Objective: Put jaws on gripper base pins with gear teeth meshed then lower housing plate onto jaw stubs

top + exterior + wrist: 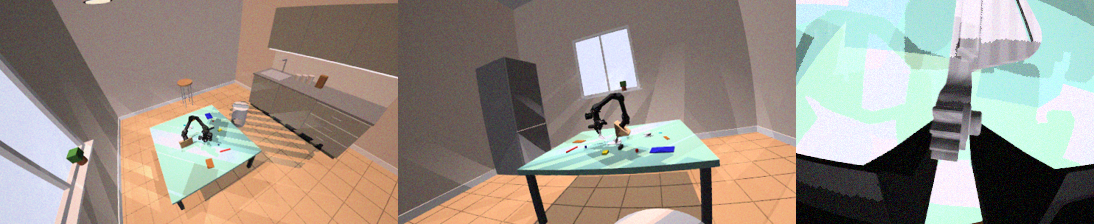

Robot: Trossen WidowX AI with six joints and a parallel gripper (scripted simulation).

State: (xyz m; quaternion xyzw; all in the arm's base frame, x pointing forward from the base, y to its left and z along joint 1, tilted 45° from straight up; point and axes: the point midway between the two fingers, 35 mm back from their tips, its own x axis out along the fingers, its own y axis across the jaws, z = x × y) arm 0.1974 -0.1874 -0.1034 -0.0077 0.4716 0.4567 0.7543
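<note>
My gripper [205, 138] [599, 132] [954, 128] is shut on a pale grey jaw [601, 136] [1003, 25]. In the wrist view the jaw's toothed end sits between the black fingertips, teeth to the left and a short round stub to the right. Its broad finger part reaches up the frame. In the exterior view the jaw hangs below the fingers above the table. A whitish part [614, 142] lies to the right of the gripper, and another pale part [648, 135] lies farther right. Which is the base, second jaw or housing plate is too small to tell.
A tan block [186, 143] [621, 129] stands by the arm. A yellow piece [220, 130] [605, 152], a red bar [225, 150] [572, 149], an orange slab [209, 163] [578, 141] and a blue slab [208, 116] [662, 149] lie around. A black piece [620, 147] lies near the whitish part.
</note>
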